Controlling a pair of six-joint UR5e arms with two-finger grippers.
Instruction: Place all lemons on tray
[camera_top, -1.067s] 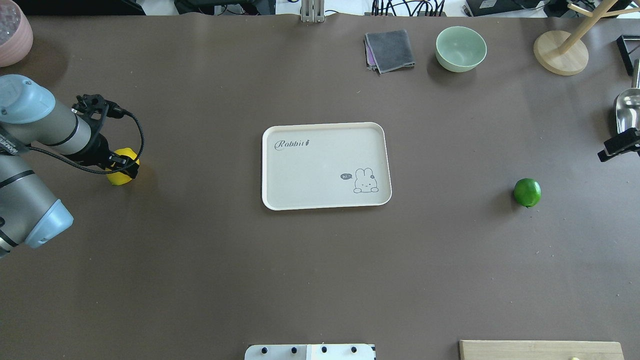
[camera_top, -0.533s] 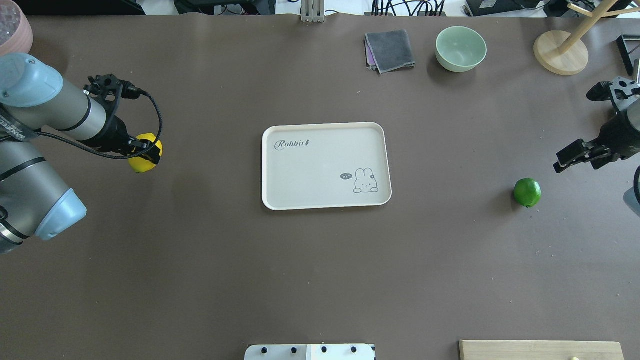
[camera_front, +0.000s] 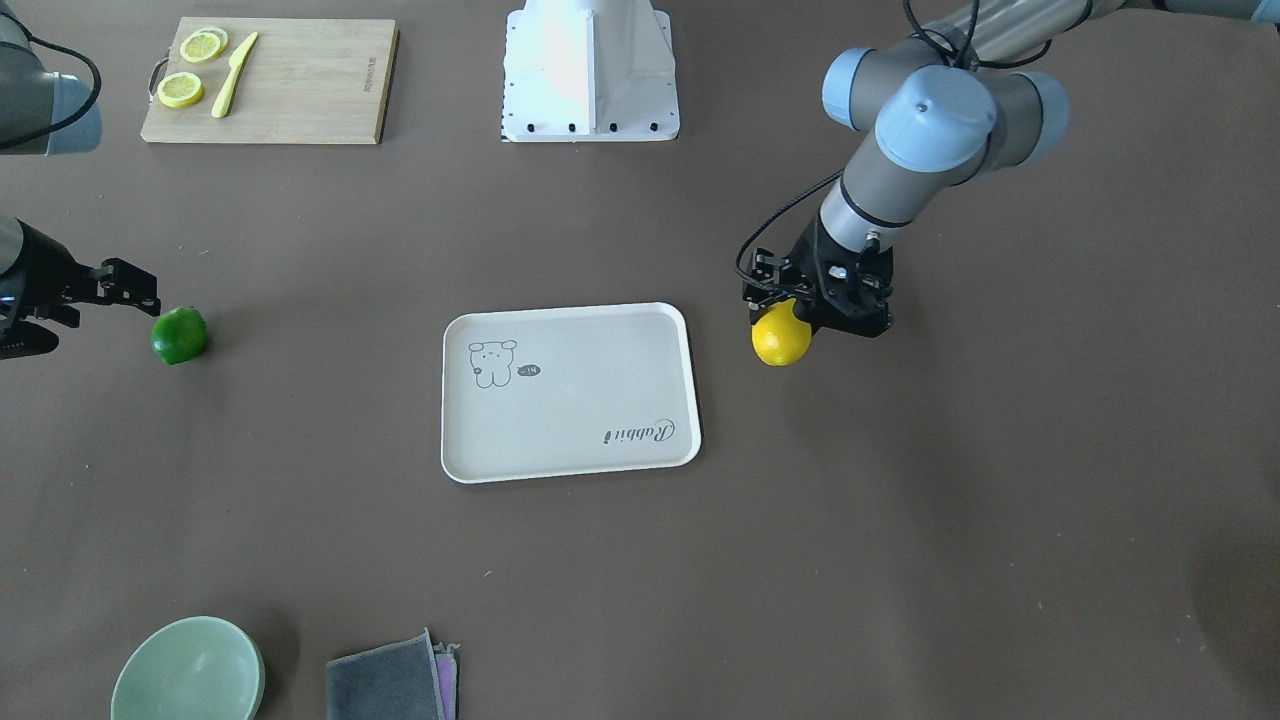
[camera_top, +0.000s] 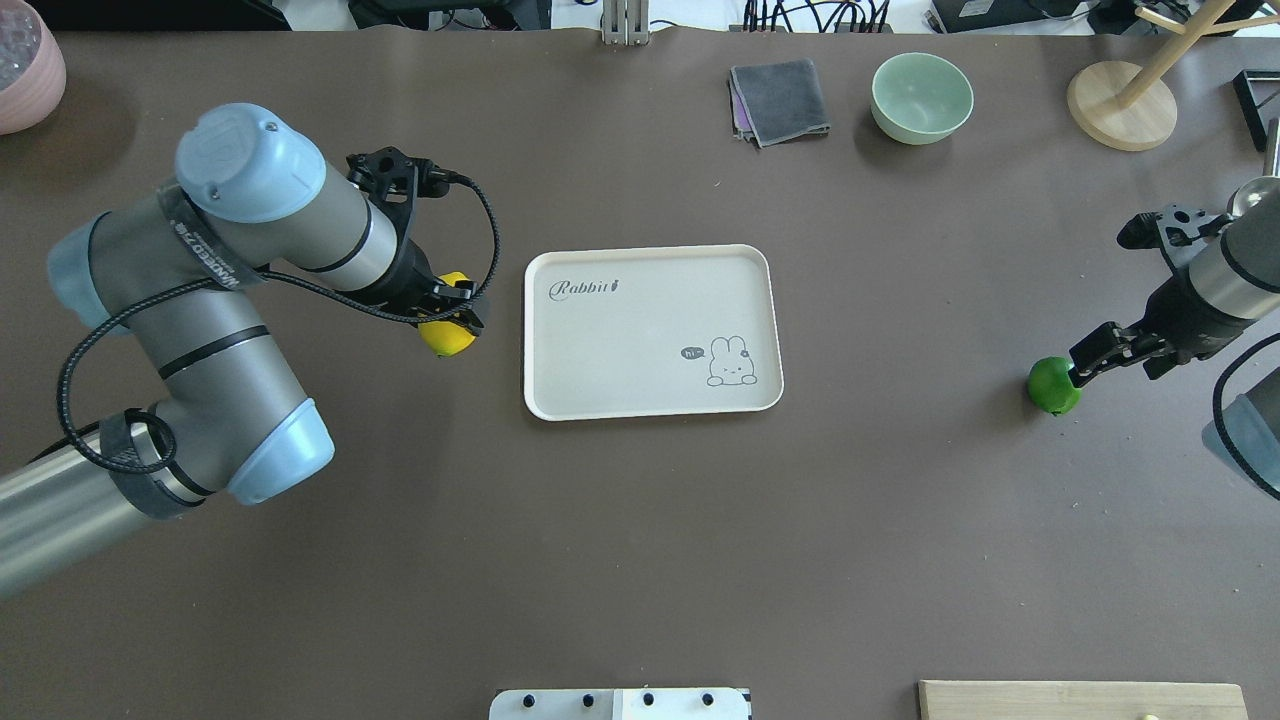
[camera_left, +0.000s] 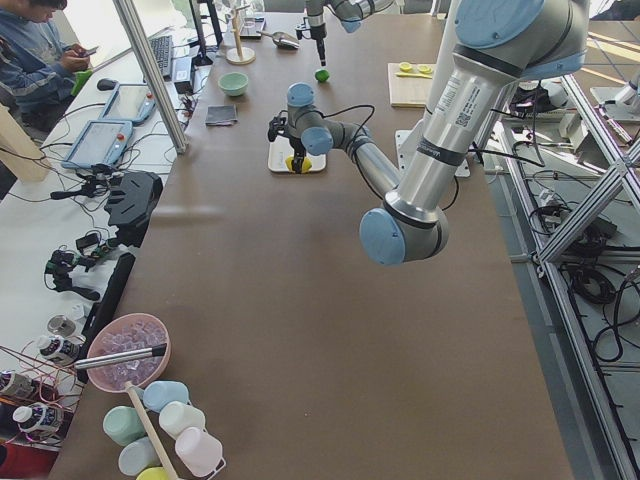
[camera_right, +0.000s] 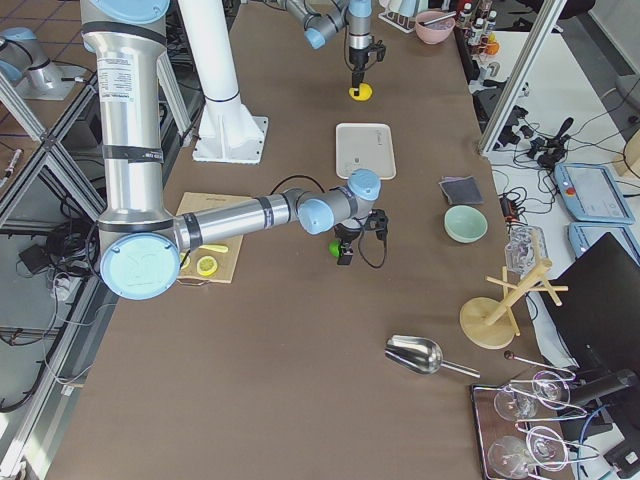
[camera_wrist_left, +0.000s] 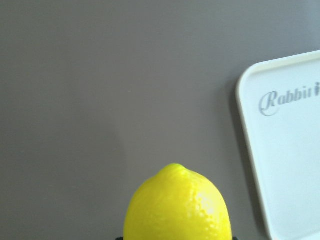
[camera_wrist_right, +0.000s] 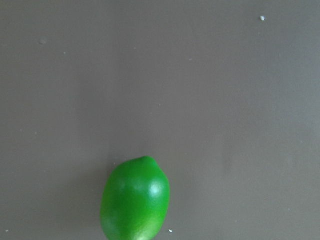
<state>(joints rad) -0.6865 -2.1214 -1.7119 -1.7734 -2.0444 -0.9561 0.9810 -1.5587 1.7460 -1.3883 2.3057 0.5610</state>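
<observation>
The cream tray (camera_top: 620, 350) marked "Rabbit" lies at the table's middle with nothing on it. My left gripper (camera_top: 450, 312) is shut on the yellow lemon (camera_top: 446, 338) and holds it just left of the tray's left rim; the lemon (camera_wrist_left: 177, 205) and the tray's corner (camera_wrist_left: 285, 150) show in the left wrist view, and the lemon also shows in the front view (camera_front: 781, 339). The green lemon (camera_top: 1050, 390) lies on the table far right of the tray. My right gripper (camera_top: 1088, 362) is open, just above and beside it, not holding it. The green lemon shows alone in the right wrist view (camera_wrist_right: 135, 200).
A green bowl (camera_top: 921, 95), a grey cloth (camera_top: 780, 100) and a wooden stand (camera_top: 1120, 105) stand at the far edge. A pink bowl (camera_top: 25, 60) is at the far left. A cutting board (camera_front: 270, 80) with lemon slices and a knife lies near the robot's base.
My left arm has carried the yellow lemon rightwards to beside the tray's left rim. My right arm has come in from the right edge to the green lemon.
</observation>
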